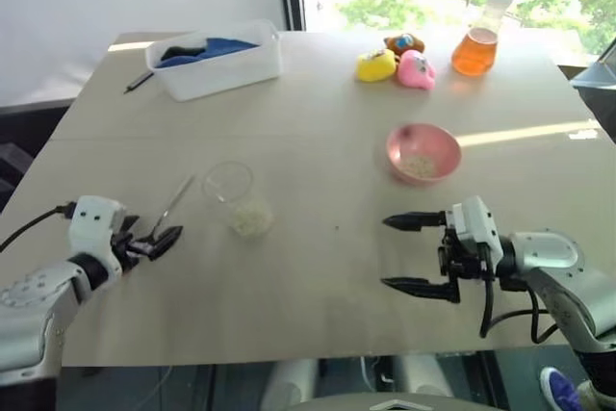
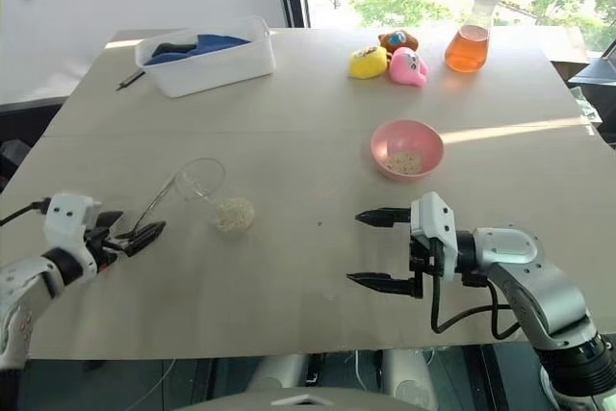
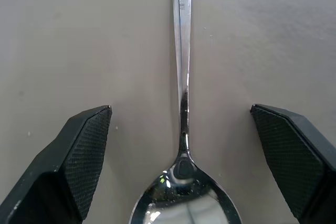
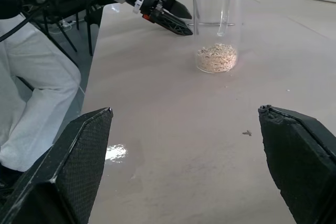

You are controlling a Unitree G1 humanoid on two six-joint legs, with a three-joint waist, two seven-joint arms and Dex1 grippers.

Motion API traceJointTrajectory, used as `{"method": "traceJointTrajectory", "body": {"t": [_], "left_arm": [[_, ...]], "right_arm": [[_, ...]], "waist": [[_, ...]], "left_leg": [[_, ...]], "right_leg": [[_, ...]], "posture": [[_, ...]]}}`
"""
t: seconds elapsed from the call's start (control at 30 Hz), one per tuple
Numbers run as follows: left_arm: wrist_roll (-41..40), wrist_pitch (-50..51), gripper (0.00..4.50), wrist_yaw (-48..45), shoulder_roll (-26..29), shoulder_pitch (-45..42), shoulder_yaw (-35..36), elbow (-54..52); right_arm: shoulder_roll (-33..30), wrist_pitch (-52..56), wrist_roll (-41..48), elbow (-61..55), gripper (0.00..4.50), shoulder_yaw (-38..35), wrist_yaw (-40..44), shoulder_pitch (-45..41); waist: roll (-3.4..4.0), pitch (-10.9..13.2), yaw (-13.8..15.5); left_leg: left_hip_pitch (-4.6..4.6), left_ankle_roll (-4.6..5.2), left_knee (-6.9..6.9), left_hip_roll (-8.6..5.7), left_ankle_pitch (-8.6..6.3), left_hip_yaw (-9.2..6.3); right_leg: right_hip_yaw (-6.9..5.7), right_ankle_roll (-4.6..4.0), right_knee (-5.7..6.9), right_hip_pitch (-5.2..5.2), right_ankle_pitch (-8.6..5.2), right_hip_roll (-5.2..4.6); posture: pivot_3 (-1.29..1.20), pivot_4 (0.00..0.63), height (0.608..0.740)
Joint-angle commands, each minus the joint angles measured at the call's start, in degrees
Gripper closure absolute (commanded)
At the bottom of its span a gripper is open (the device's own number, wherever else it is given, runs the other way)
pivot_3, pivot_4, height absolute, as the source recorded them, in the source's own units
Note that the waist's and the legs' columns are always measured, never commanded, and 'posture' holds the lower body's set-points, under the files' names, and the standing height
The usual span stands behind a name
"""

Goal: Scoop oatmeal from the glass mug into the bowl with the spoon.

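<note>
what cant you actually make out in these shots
- Spoon: left wrist view, its bowl is cut off by the picture edge.
- White tub: head views, its walls hide most of the blue and dark contents.
- Glass mug: right wrist view, rim cut off by the edge.
- Pen: too small for detail.

We see a polished metal spoon (image 3: 182, 77), mirror-bright, lying on a matt, smooth beige table (image 1: 318, 267). Left of the table's centre, the mug (image 4: 219, 22) is clear, glossy glass holding dry, flaky oatmeal (image 4: 216, 57). At two o'clock from it, a smooth pink bowl (image 1: 423, 152) looks like plastic. Finger pads (image 3: 86, 156) are black and finely textured.
</note>
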Motion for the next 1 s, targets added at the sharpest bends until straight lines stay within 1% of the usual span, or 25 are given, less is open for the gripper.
{"method": "traceJointTrajectory", "body": {"t": [0.03, 0.07, 0.1, 0.2, 0.3, 0.33, 0.57, 0.73, 0.87, 0.93, 1.0], "left_arm": [[1.1, 2.2, 0.51, -2.9, 1.9, -0.4, -1.6, 3.1], [1.3, 2.2, 0.83, -3.2, 2.1, -0.5, -1.5, 3.5], [1.5, 2.4, 1.35, -3.4, 2.2, -0.4, -1.1, 4.2], [1.7, 2.6, 2.65, -3.9, 2.1, 1.5, -0.1, 4.5], [1.8, 2.1, 4.20, -4.0, 1.4, 3.8, 0.6, 4.0], [1.9, 1.9, 4.44, -3.8, 1.2, 4.3, 0.8, 4.1], [2.6, -1.6, 4.44, -2.1, -1.7, 5.8, 1.9, 4.5], [1.9, -11.2, 4.44, -1.2, -7.0, 8.0, 5.6, 1.9], [-1.7, -15.5, 4.44, -0.1, -11.7, 8.8, 11.0, -1.7], [-4.5, -16.8, 4.44, 0.8, -13.4, 7.8, 13.6, -5.4], [-7.2, -17.1, 4.44, 2.4, -14.0, 5.7, 16.0, -9.7]], "right_arm": [[0.3, -1.0, 0.3, -1.1, 0.00, -0.3, -0.1, -0.9], [0.3, -0.9, 0.4, -1.2, 0.00, -0.4, -0.1, -0.9], [0.3, -0.9, 0.4, -1.2, 0.00, -0.4, -0.3, -0.9], [0.2, -0.8, 0.4, -1.4, 0.00, -0.7, -0.6, -0.5], [0.2, -0.9, 0.2, -1.7, 0.00, -0.4, -0.9, 0.0], [0.3, -0.8, 0.3, -1.8, 0.00, -0.4, -1.1, 0.0], [0.2, -0.8, 0.0, -1.1, 0.00, 0.2, -0.7, -1.1], [0.3, -1.0, -0.2, -0.2, 0.00, 0.3, -0.3, -1.9], [0.4, -0.6, -0.2, -0.1, 0.00, 0.4, -0.4, -2.3], [0.3, -0.2, 0.0, -0.3, 0.00, 0.4, -0.5, -2.7], [0.4, 0.5, 0.2, -0.3, 0.00, 0.4, -0.8, -3.5]], "waist": [[0.09, 0.0, -0.1], [0.12, -0.1, -0.1], [0.14, -0.1, -0.1], [0.16, -0.1, -0.3], [0.32, -0.2, -0.5], [0.37, -0.2, -0.5], [0.66, -0.4, -0.6], [0.78, -0.5, -0.8], [0.70, -0.5, -0.7], [0.52, -0.4, -0.3], [0.26, -0.4, 0.2]], "left_leg": [[0.00, 0.00, 0.00, 0.00, 0.00, 0.00], [0.00, 0.00, 0.00, -0.01, 0.00, 0.00], [0.00, 0.00, 0.00, 0.00, 0.00, 0.00], [0.03, 0.00, -0.01, 0.01, 0.00, 0.00], [0.04, 0.00, -0.02, 0.02, 0.00, 0.01], [0.04, 0.00, -0.02, 0.01, 0.00, 0.02], [0.06, 0.00, -0.02, 0.01, 0.00, 0.04], [0.06, 0.00, -0.02, 0.01, 0.00, 0.09], [0.02, 0.00, -0.01, 0.01, 0.00, 0.10], [0.00, 0.01, 0.00, 0.01, 0.00, 0.09], [-0.02, 0.01, 0.02, 0.01, 0.00, 0.02]], "right_leg": [[0.00, 0.00, 0.00, 0.00, 0.00, 0.00], [0.00, 0.00, 0.00, 0.00, 0.00, -0.01], [0.00, 0.00, 0.00, 0.00, 0.00, -0.02], [0.01, -0.01, 0.04, -0.01, 0.00, -0.01], [0.05, -0.01, 0.05, -0.01, 0.00, -0.02], [0.06, -0.01, 0.05, -0.01, 0.00, -0.02], [0.08, -0.01, 0.06, -0.01, 0.00, -0.04], [0.12, -0.01, 0.07, -0.01, 0.01, -0.05], [0.11, -0.01, 0.05, -0.02, 0.01, -0.08], [0.09, -0.01, 0.04, -0.02, 0.01, -0.08], [0.03, -0.01, 0.04, -0.02, 0.01, -0.08]], "posture": [[0.00, 0.150, 0.740], [0.00, 0.150, 0.740], [0.00, 0.150, 0.740], [0.00, 0.150, 0.740], [0.00, 0.150, 0.740], [0.00, 0.150, 0.740], [0.00, 0.150, 0.740], [0.00, 0.150, 0.740], [0.00, 0.150, 0.740], [0.00, 0.150, 0.740], [0.00, 0.150, 0.740]]}}
